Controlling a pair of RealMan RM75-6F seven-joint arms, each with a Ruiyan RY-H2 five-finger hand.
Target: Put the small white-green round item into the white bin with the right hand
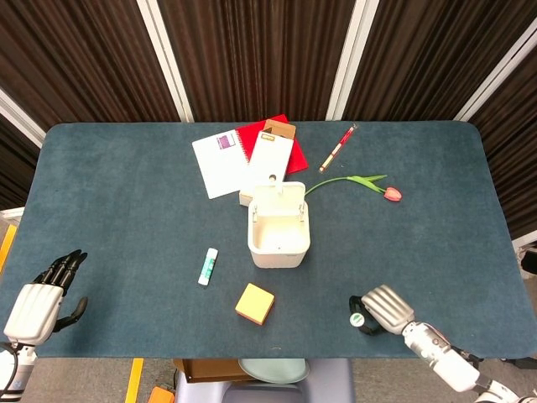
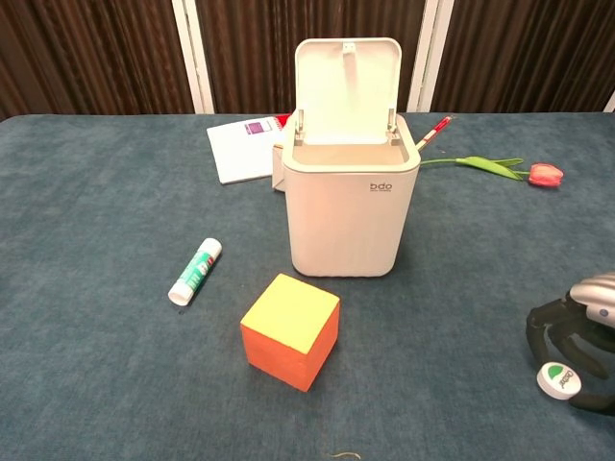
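The small white-green round item (image 1: pixel 357 319) (image 2: pixel 558 379) lies low at the table's front right, enclosed by the dark fingers (image 2: pixel 550 322) of my right hand (image 1: pixel 384 308) (image 2: pixel 581 351), which curl around it and grip it. The white bin (image 1: pixel 278 228) (image 2: pixel 353 206) stands at the table's centre with its lid tipped up and back, well to the left of and beyond that hand. My left hand (image 1: pixel 40 300) hovers at the front left corner, fingers apart, holding nothing; the chest view does not show it.
An orange-yellow block (image 1: pixel 254 303) (image 2: pixel 290 330) and a glue stick (image 1: pixel 207 266) (image 2: pixel 194 272) lie in front of the bin. Behind it are notebooks (image 1: pixel 228 161) (image 2: pixel 242 149), a red pen (image 1: pixel 337 147) and a tulip (image 1: pixel 369 185) (image 2: pixel 519 170).
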